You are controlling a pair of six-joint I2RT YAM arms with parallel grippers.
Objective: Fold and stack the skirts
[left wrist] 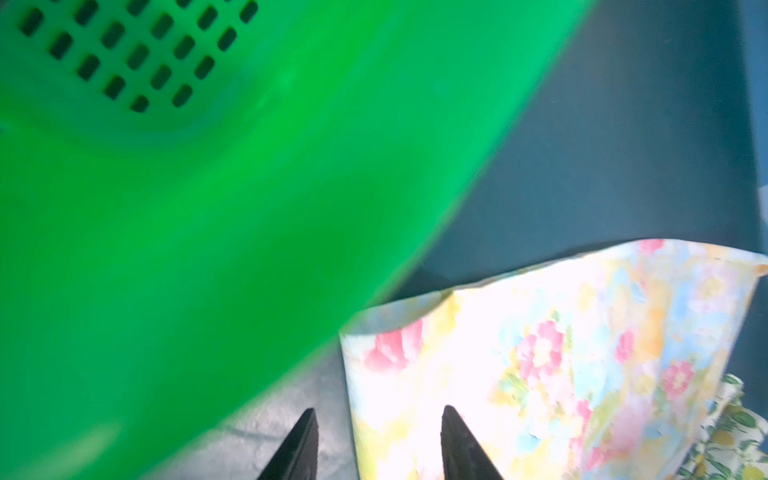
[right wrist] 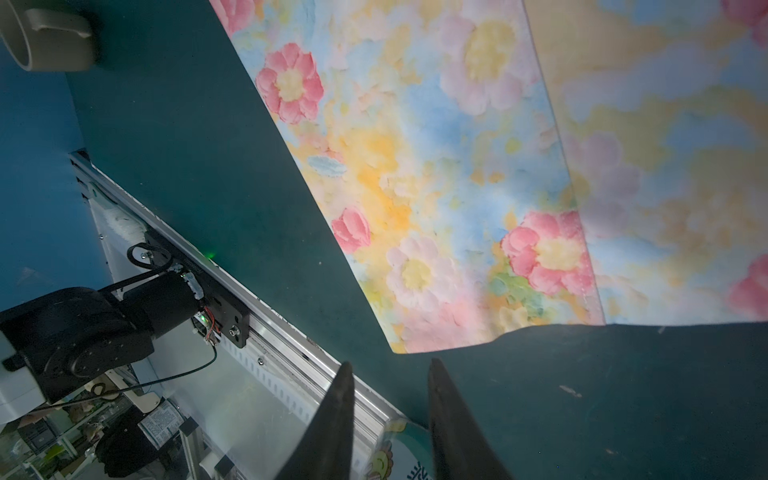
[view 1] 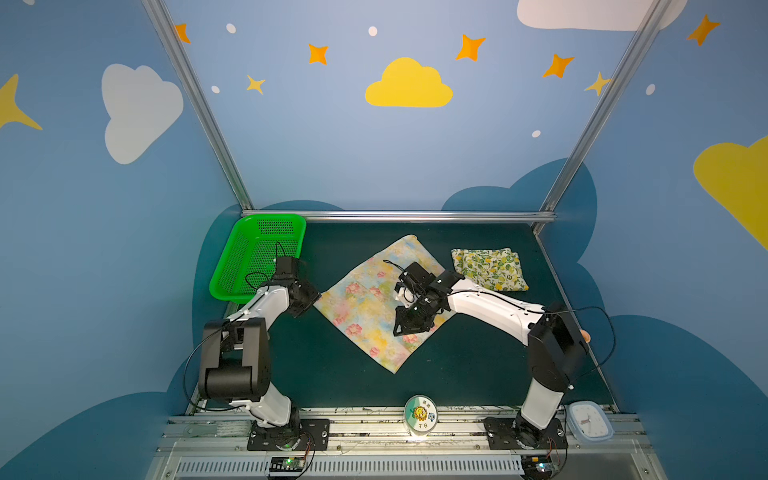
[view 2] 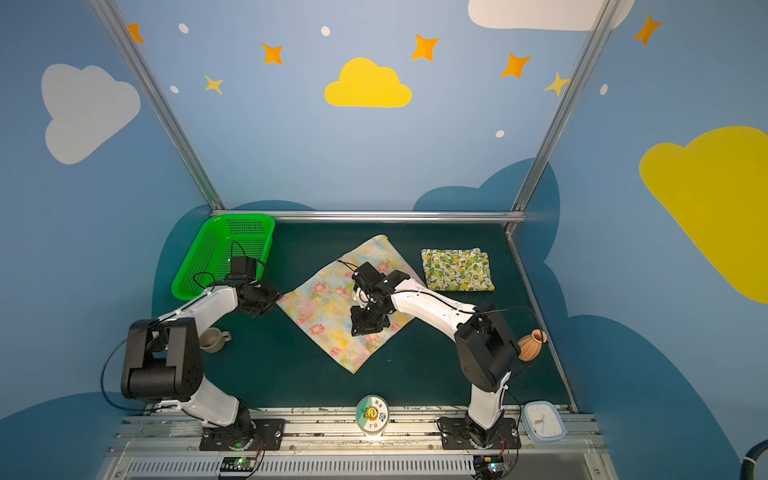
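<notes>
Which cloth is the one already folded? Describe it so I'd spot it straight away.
Find the dark green table, then look to its far right side, across from the green basket. A small folded rectangle lies there: the lemon-print skirt, with yellow lemons and green leaves, unlike the bigger floral skirt spread mid-table.

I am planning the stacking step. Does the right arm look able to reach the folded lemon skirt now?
Probably yes. The lemon skirt lies folded close beside the right arm, with nothing on it. The right end effector is open and empty above the floral skirt.
</notes>
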